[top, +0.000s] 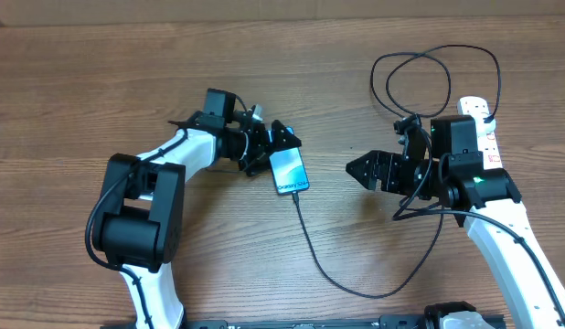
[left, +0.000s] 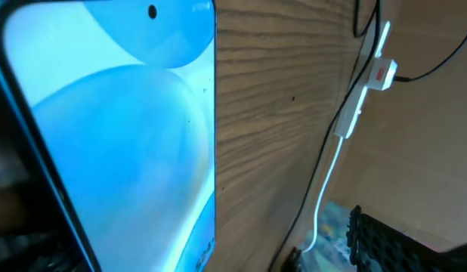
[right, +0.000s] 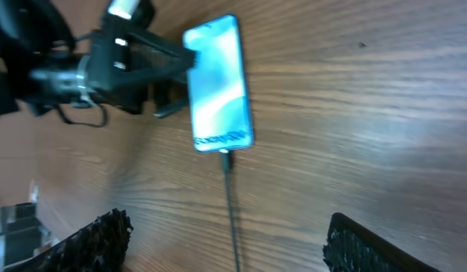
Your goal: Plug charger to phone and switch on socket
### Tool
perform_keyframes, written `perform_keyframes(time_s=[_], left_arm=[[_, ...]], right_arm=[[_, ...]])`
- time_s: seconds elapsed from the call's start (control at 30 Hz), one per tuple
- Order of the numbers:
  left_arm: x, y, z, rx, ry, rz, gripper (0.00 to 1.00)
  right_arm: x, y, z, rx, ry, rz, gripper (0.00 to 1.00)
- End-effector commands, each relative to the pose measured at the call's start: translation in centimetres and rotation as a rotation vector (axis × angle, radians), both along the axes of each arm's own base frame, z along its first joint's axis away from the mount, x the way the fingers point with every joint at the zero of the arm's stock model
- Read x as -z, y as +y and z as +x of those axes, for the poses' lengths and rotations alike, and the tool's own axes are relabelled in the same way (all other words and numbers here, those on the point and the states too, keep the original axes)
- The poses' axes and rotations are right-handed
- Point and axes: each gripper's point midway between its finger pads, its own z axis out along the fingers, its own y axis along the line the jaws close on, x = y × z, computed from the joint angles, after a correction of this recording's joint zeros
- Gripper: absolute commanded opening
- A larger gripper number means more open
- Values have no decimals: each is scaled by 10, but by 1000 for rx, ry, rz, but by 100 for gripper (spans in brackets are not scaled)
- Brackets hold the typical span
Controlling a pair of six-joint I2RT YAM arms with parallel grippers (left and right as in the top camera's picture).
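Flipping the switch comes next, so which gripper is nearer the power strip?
Right. The right gripper sits open between phone and power strip; the left gripper is by the phone, farther off.

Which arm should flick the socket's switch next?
Right. The right gripper is open, empty and near the socket; the left gripper is farther off, by the phone.

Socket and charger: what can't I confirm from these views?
- Socket switch state: overhead, right arm covers part; left wrist, too small.
- Charger plug end: overhead, hidden behind the right arm.
- Connector seating in phone: right wrist blurred, overhead too small.
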Motion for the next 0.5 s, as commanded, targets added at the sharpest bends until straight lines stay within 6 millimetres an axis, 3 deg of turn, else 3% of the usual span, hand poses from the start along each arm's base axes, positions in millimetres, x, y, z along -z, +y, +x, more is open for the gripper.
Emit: perform_keyframes(time_s=[0.0, 0.23, 0.47], left_arm=[[59, 43, -17, -71, 114, 203, 100], [62, 67, -20, -97, 148, 271, 100], [64, 90, -22, -119, 204, 433, 100]], right_arm=[[-15, -15, 11, 51, -55, -85, 83], [-41, -49, 19, 165, -67, -273, 89], [-54, -54, 17, 178, -66, -290, 89]])
